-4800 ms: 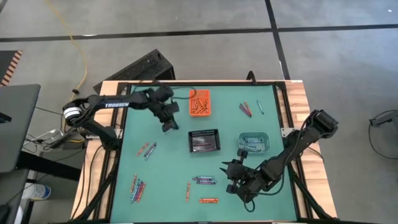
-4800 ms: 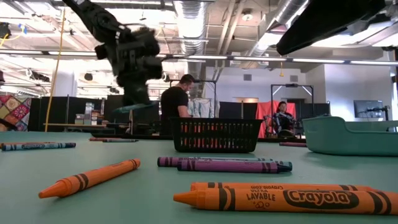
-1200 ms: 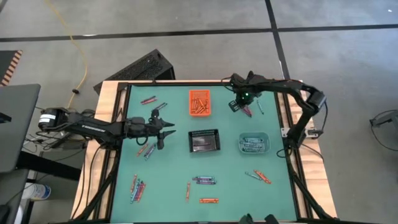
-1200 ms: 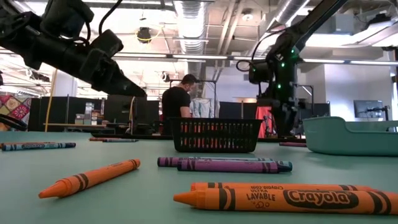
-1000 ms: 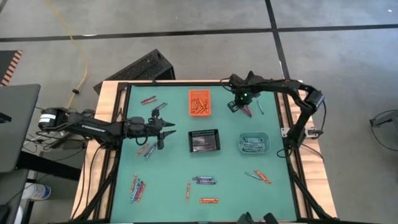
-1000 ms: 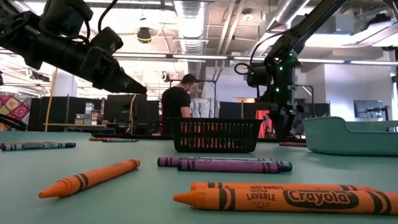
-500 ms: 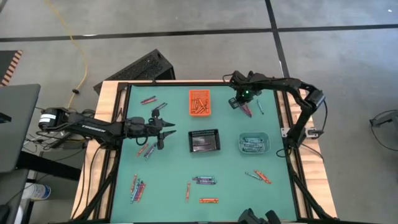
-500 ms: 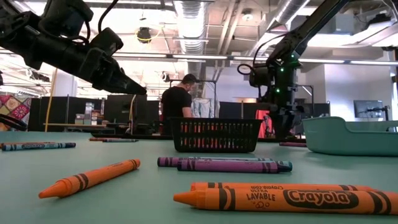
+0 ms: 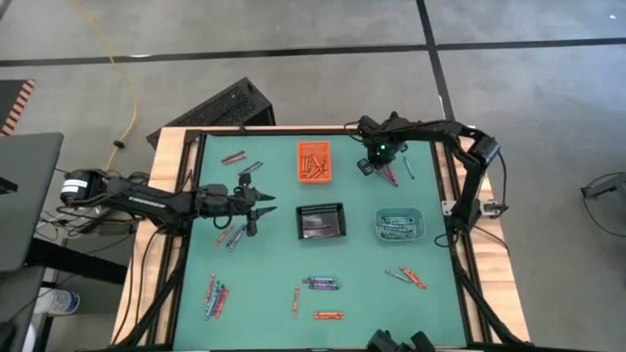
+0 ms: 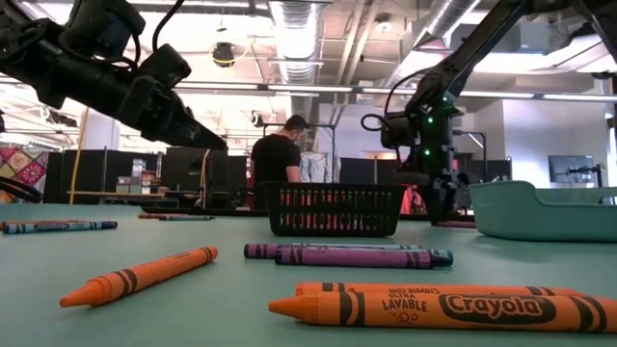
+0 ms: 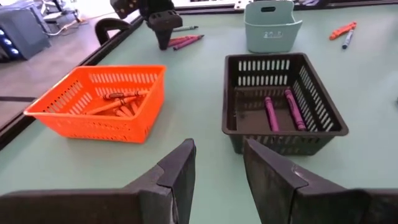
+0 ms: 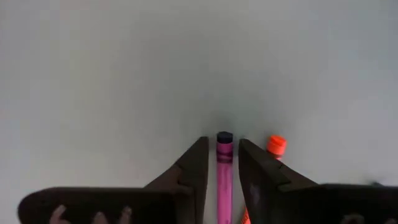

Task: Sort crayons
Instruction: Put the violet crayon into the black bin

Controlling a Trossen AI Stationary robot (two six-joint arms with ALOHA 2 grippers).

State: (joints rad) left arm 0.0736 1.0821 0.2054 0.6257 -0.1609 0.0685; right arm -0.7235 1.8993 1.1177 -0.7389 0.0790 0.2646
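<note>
The right gripper [image 9: 377, 166] is pressing down at the far right of the green table mat [image 9: 269, 264], its two dark fingers [image 12: 191, 168] straddling a thin purple paper-wrapped crayon [image 12: 224, 171] and sitting narrowly to either side of it; whether they are already squeezing it, I cannot tell. An orange crayon [image 12: 273, 147] is lying just beside the purple one, outside one finger. The left gripper [image 9: 251, 202] is hovering over the left middle of the mat, its fingers [image 11: 180, 177] standing apart and empty, facing the orange plastic mesh basket [image 11: 99, 102] and the black mesh basket [image 11: 280, 102], which is holding two purple crayons. The pale teal bin [image 9: 399, 225] is sitting to the right. Other crayons are lying scattered near the front. The risk judged from here: the neighbouring orange crayon getting dragged along or knocked, or the thin purple stick rolling out of a loose pinch
</note>
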